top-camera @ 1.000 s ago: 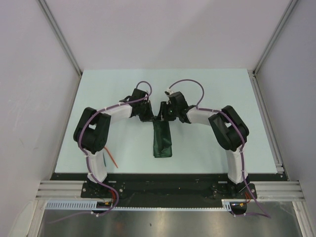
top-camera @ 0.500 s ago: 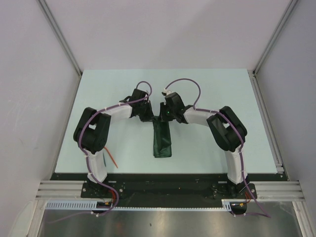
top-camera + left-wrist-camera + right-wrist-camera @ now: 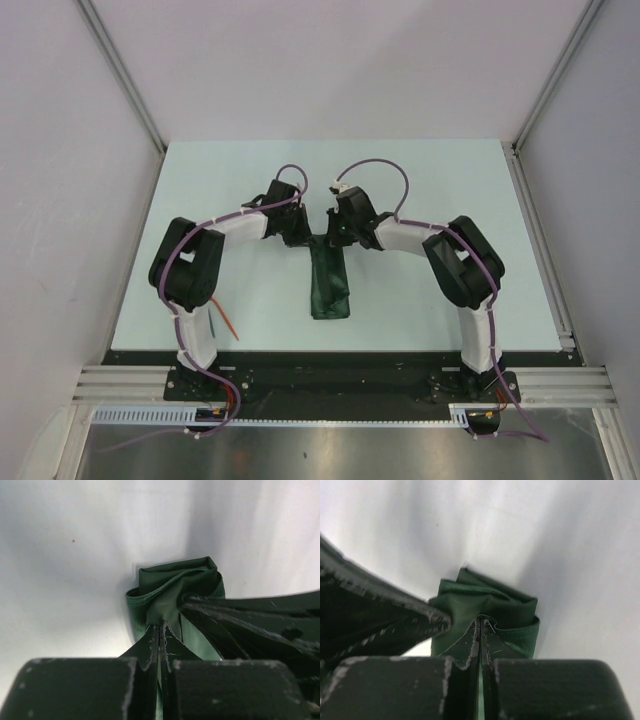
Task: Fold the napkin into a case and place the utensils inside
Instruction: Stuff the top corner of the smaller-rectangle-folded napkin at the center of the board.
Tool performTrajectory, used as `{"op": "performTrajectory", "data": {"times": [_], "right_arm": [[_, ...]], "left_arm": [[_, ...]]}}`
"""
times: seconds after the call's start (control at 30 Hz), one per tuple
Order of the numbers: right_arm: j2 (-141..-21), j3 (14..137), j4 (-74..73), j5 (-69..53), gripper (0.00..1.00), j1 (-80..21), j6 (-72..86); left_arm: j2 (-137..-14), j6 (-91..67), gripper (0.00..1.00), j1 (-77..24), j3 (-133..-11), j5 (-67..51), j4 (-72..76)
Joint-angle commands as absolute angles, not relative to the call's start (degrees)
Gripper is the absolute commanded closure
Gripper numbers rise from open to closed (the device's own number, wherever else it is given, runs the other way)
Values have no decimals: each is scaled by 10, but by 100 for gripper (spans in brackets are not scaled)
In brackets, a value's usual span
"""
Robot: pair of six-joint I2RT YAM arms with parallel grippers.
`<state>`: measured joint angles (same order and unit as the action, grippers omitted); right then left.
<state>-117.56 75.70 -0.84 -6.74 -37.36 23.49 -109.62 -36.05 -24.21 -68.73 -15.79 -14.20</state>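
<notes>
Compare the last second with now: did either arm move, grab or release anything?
The right gripper edged slightly left, toward the left gripper. It closed and grabbed the napkin; nothing was released: both are now shut on the far end of the napkin. The napkin, folded narrow, and the orange-red utensil at the near left have not moved.

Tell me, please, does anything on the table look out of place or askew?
Nothing is spilled or damaged. The dark green folded cloth napkin is bunched at its far end, where the left gripper and the right gripper both pinch it. The thin orange-red plastic utensil lies apart, beside the left arm.
</notes>
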Motion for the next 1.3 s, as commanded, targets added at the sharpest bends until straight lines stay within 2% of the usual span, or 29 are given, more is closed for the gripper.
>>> {"op": "performTrajectory", "data": {"times": [0.0,0.47,0.8,0.9,1.0,1.03,1.13,1.27], "right_arm": [[-1109,737,0,-109,100,-367,249],[-1185,694,213,-293,100,-318,436],[-1216,662,295,-314,100,-302,488],[-1225,661,301,-321,100,-301,496],[-1230,657,322,-329,100,-298,514],[-1231,657,324,-330,100,-298,518],[-1233,657,327,-330,100,-297,529],[-1242,657,347,-340,100,-294,553]], "left_arm": [[-1083,-369,100,-243,-692,-177,-125],[-1060,-388,100,-242,-657,-193,-76],[-1049,-401,99,-242,-629,-188,-51],[-1042,-402,95,-242,-621,-186,-44],[-1031,-404,85,-241,-611,-184,-38],[-1027,-404,78,-241,-607,-183,-32],[-1018,-403,69,-241,-598,-185,-24],[-1009,-401,64,-241,-586,-188,-18]]}}
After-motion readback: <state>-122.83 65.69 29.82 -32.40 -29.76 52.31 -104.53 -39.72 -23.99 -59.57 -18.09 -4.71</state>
